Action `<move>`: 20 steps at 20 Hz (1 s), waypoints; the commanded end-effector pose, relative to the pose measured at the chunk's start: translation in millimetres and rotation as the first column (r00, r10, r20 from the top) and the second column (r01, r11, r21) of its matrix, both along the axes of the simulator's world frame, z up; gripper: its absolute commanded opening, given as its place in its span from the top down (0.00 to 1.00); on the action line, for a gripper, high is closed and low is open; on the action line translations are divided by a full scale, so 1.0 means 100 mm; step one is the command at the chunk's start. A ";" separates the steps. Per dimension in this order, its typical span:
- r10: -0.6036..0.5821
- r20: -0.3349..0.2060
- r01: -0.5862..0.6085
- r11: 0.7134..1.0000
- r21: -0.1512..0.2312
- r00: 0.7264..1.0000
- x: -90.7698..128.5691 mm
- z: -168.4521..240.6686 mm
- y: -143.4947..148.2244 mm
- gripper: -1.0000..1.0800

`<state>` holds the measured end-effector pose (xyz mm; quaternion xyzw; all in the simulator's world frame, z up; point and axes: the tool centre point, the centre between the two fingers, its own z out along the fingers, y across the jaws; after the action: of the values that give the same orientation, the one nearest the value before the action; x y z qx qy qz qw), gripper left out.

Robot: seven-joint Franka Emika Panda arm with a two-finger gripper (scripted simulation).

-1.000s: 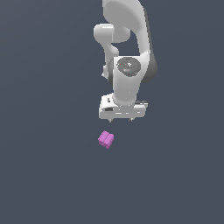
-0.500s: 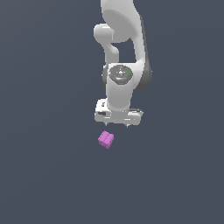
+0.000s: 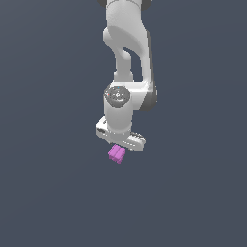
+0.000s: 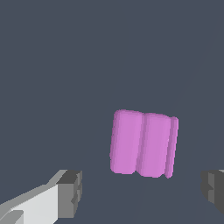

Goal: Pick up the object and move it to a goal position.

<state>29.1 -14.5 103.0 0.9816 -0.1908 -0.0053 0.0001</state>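
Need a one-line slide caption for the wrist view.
Open gripper poised over the grooved magenta object, fingers apart on either side.

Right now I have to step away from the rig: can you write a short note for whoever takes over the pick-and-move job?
Hand: open, holding nothing; its two fingers stand apart, one on each side of the pink block, with clear space between each finger and the block.
Block: on the floor, directly under the hand in the exterior view, touching neither finger.
Done: the arm has come down over the block during the last second; the block has not moved.
Left: lower a little more if needed, close on the block, lift it, carry it to the goal. No goal marker shows in either view.
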 end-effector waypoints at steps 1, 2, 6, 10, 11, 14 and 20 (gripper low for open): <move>-0.052 0.005 0.052 0.999 -0.001 0.999 0.04 -0.06 -0.07 0.04; -0.067 0.006 0.067 0.998 -0.001 0.998 0.05 -0.08 -0.09 0.04; -0.108 0.010 0.108 0.994 -0.002 0.994 0.08 -0.12 -0.15 0.04; -0.111 0.009 0.111 0.994 -0.002 0.994 0.08 -0.13 -0.16 0.04; -0.111 0.009 0.111 0.994 -0.002 0.994 0.08 -0.13 -0.16 0.04; -0.111 0.009 0.111 0.994 -0.002 0.994 0.08 -0.20 -0.16 0.04; -0.115 0.010 0.115 0.993 -0.002 0.993 0.07 -0.50 -0.16 0.04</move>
<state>36.6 -30.6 61.7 0.9691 -0.2467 0.0001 0.0000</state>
